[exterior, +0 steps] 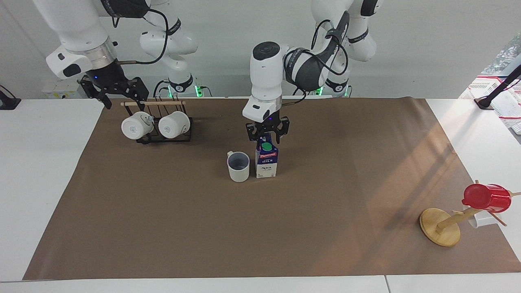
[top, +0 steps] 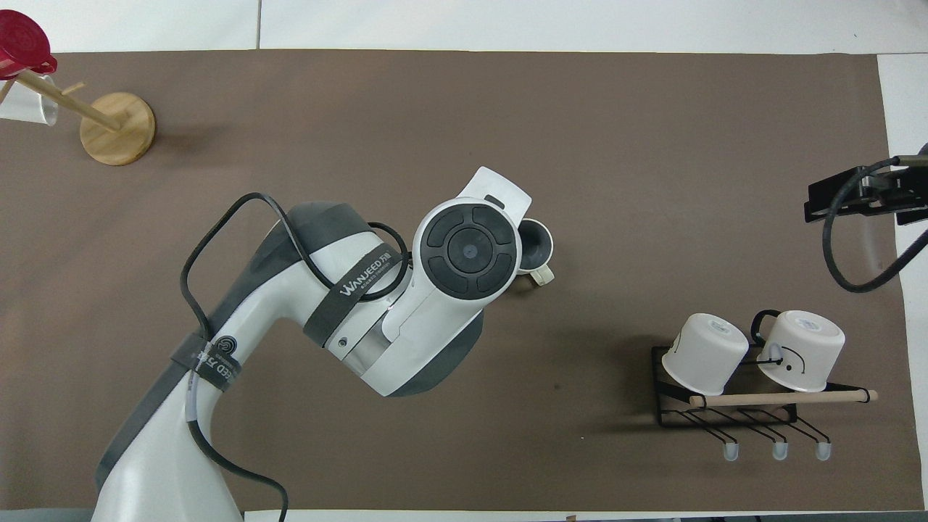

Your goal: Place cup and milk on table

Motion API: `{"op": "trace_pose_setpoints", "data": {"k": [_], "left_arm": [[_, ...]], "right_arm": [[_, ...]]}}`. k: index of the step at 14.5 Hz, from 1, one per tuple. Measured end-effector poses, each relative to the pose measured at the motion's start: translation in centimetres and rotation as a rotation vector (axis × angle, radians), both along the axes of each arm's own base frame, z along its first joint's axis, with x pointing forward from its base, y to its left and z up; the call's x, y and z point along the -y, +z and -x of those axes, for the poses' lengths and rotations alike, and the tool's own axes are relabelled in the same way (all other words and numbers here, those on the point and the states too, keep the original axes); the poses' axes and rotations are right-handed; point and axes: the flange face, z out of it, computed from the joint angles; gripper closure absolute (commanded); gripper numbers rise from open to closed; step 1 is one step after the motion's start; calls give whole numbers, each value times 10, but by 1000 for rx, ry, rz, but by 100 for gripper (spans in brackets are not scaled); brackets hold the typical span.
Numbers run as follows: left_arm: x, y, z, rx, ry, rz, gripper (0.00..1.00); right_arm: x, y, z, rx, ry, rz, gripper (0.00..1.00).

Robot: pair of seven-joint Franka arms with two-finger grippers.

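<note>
Brown table [exterior: 163, 228], milk [exterior: 266, 162] upright beside cup [exterior: 238, 166] — left hand [exterior: 267, 136] released, just above.

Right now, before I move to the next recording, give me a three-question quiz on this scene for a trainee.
1. True or false: the milk stands upright on the table.
2. What stands right beside the milk, toward the right arm's end?
A. red cup
B. cup
C. rack
3. Fill in: the left tool is directly over the ____.

Key:
1. True.
2. B; the red cup hangs on a wooden stand at the left arm's end, and the rack with two mugs sits nearer the robots, off to one side of the right tool.
3. Milk.
</note>
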Motion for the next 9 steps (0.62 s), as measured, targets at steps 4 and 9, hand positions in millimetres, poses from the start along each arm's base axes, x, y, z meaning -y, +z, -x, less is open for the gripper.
{"op": "trace_pose_setpoints", "data": {"k": [4, 9], "left_arm": [[-6, 25, -5, 33, 18, 28, 0], [-91, 99, -27, 67, 109, 41, 0]], "right_arm": [[0, 0, 0, -1, 0, 0, 0], [5, -2, 0, -5, -9, 0, 0]]}}
